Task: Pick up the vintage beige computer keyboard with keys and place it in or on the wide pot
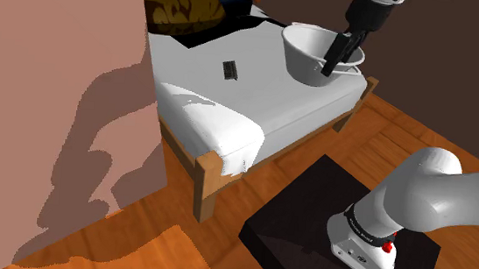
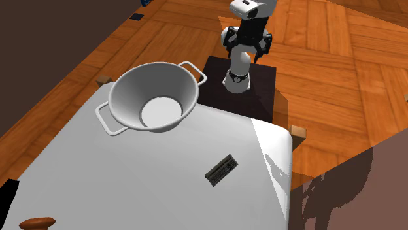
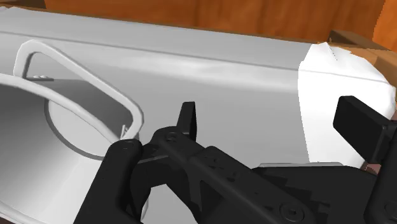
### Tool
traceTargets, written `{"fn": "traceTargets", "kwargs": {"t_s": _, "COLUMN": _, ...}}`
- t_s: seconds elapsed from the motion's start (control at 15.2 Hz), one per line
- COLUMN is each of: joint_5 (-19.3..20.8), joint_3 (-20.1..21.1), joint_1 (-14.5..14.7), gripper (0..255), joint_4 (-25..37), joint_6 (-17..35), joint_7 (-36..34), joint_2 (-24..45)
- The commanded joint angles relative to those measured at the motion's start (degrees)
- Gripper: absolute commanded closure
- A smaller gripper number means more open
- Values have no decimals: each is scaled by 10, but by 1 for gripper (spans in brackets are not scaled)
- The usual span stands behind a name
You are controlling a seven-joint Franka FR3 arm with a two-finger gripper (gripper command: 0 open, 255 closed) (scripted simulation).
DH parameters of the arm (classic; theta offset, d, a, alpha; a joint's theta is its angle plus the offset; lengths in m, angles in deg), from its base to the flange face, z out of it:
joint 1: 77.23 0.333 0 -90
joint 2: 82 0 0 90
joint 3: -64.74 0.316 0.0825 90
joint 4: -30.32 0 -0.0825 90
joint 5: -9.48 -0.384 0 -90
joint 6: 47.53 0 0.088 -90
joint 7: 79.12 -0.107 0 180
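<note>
Jaws released and empty above the grey pot (image 1: 303, 66), upper right; dark keyboard (image 1: 230, 70) lies apart on the bed (image 1: 230, 120).

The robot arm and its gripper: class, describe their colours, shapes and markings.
The arm has smooth, rounded white links with dark joints, on a cylindrical white base bearing a small red mark. The gripper is all black, with two angular fingers.

A white-sheeted wooden bed (image 1: 258, 104) stands on wood floor (image 1: 396, 128) beside a pinkish wall (image 1: 56, 97).
</note>
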Motion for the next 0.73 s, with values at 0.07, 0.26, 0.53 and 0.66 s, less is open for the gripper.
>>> {"fn": "traceTargets", "kwargs": {"t_s": 0.07, "joint_5": -3, "joint_3": 7, "joint_1": -3, "gripper": 0, "joint_4": 1, "joint_6": 16, "joint_7": -16, "joint_2": 17}}
{"fn": "traceTargets", "kwargs": {"t_s": 0.26, "joint_5": -9, "joint_3": 29, "joint_1": -14, "gripper": 0, "joint_4": 11, "joint_6": 62, "joint_7": -62, "joint_2": 71}}
{"fn": "traceTargets", "kwargs": {"t_s": 0.53, "joint_5": -8, "joint_3": 55, "joint_1": -29, "gripper": 0, "joint_4": 36, "joint_6": 117, "joint_7": -124, "joint_2": 150}}
{"fn": "traceTargets", "kwargs": {"t_s": 0.66, "joint_5": -5, "joint_3": 67, "joint_1": -38, "gripper": 0, "joint_4": 54, "joint_6": 141, "joint_7": -155, "joint_2": 192}}
